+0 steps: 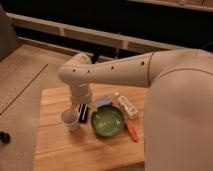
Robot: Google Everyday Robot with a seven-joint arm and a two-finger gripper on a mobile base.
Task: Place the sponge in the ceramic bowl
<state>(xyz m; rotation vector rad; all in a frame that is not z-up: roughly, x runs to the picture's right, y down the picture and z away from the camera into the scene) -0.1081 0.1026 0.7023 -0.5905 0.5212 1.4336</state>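
Findings, left to right, all places taken from the ceramic bowl (108,123), which stands on the wooden table (55,150). Well to its left stands a small white paper cup (70,119). Between cup and bowl lies a black rectangular bar (83,114). The gripper (81,105) hangs high over that bar at the end of the down-turned wrist, left of the bowl and level with its far side. The gripper is partly open, and nothing blue shows in it. The sponge (104,101) lies flat on the table just beyond the bowl's far-left rim, outside the dish and close to touching it. The bowl shows only its green glaze inside. Governing relation: the sponge lies to the picture-right of the gripper, near it, with the bowl directly on the near side of the sponge. Its long axis appears to run roughly across the view, though this is not settled. Beyond the bowl's right rim lies a white bottle (126,105). Beside that rim, nearer the viewer, is a slim orange item (132,131).
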